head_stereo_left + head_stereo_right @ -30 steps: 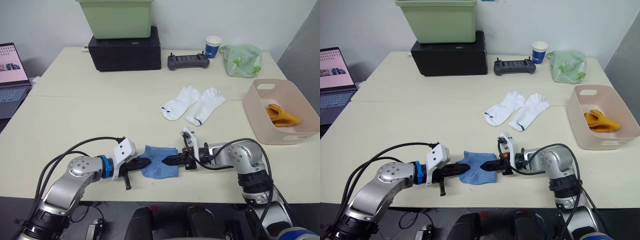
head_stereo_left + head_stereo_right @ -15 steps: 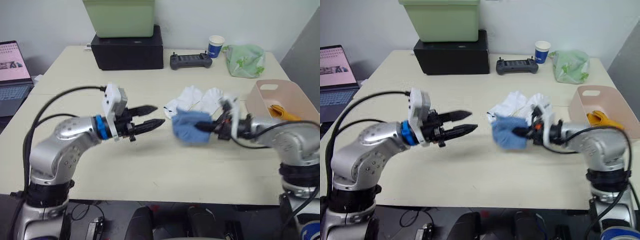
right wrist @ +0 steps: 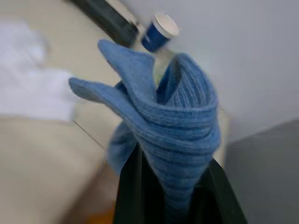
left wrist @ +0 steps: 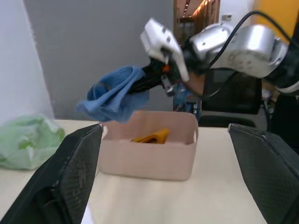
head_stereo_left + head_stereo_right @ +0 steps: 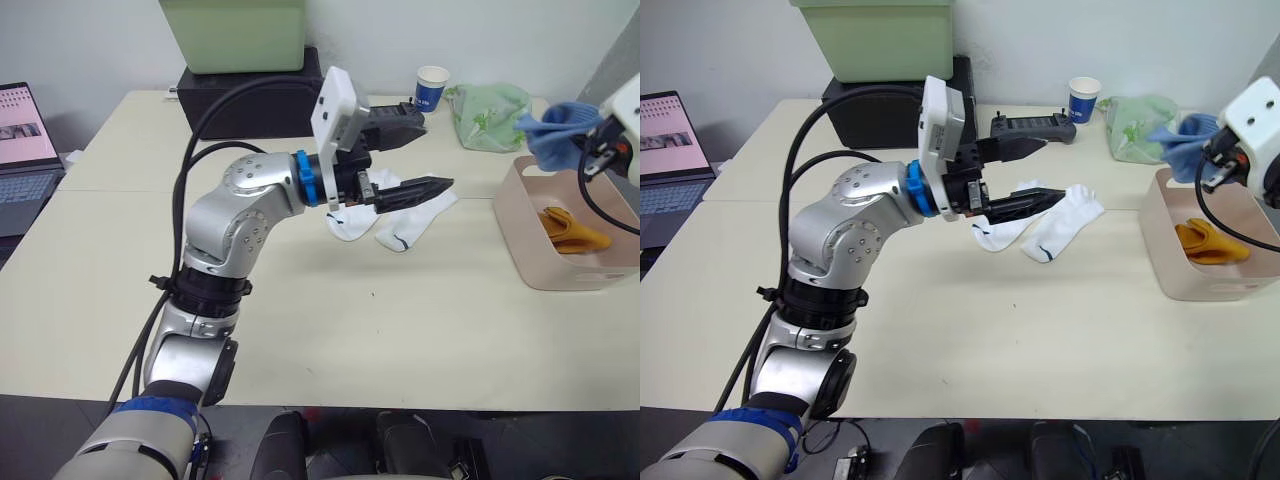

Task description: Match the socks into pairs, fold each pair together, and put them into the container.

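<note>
The folded light blue socks [image 5: 1181, 140] hung bunched in the right tool [image 5: 1212, 160], its fingers clamped on the fabric, raised in the air above the far rim of the pink container [image 5: 1160, 262] at about 2 o'clock on the desk [image 5: 940, 330]. Inside the container lay the mustard-orange socks [image 5: 1205, 241]. The two white socks [image 5: 1040, 222] lay flat side by side near the desk's middle, at 9 o'clock from the container. Above them hovered the left tool [image 5: 1025, 175], its fingers spread apart and empty. At 12 o'clock stood a blue paper cup [image 5: 1083, 98] beside a pale green bag [image 5: 1137, 124].
</note>
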Controlling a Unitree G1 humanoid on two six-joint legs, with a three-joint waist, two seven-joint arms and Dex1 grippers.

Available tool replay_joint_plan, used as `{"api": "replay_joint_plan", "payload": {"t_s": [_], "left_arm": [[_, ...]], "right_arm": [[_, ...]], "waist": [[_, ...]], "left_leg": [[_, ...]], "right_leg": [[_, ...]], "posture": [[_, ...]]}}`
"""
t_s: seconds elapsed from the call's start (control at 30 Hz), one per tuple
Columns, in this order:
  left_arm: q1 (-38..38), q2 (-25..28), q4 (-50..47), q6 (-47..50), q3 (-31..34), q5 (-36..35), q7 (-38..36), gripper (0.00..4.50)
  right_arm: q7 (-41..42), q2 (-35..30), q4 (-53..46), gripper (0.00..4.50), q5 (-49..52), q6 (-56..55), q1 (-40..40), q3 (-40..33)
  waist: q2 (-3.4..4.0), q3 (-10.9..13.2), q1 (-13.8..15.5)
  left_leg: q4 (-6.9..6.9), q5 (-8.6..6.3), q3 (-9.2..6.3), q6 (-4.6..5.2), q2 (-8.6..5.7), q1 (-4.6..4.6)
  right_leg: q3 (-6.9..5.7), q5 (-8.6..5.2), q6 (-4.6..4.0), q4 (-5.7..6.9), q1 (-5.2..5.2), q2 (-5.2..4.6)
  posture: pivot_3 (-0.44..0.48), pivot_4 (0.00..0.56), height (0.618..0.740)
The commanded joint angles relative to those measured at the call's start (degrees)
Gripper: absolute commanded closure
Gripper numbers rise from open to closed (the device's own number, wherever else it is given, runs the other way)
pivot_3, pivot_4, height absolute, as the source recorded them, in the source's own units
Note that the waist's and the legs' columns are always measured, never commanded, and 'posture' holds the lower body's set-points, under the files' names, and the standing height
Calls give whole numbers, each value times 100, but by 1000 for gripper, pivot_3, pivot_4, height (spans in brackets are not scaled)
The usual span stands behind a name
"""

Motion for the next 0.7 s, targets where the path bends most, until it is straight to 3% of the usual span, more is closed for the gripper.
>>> {"api": "replay_joint_plan", "payload": {"t_s": [0.03, 0.33, 0.47, 0.7], "left_arm": [[-252, -185, -12, -193, -38, 145, 41, 19], [-80, -472, -201, -155, -70, 248, 212, 19], [98, -427, -308, -121, -55, 268, 248, 19], [91, -410, -39, -306, -54, 387, 139, 0]], "right_arm": [[44, -251, 740, 4500, -939, -1441, -169, 386], [-327, -223, 2746, 4500, -2810, -3411, -285, 1444], [314, -116, 2732, 4500, -2513, -3571, -237, 1292], [1585, -272, 2353, 2148, -2111, -3154, -498, 1019]], "waist": [[1, 0, 1], [6, 0, 7], [15, 0, 5], [16, -1, 9]], "left_leg": [[1, 1, 0, -1, 0, 2], [33, 4, 2, -6, -7, 3], [42, 4, -2, -6, -6, 3], [57, 3, -7, -6, -7, 3]], "right_leg": [[1, 0, 0, 5, 1, 0], [1, 0, 0, 17, 10, -7], [2, 0, 0, 22, 13, -7], [0, 0, 0, 26, 23, -7]], "posture": [[0, 150, 740], [0, 150, 740], [0, 150, 740], [0, 150, 740]]}}
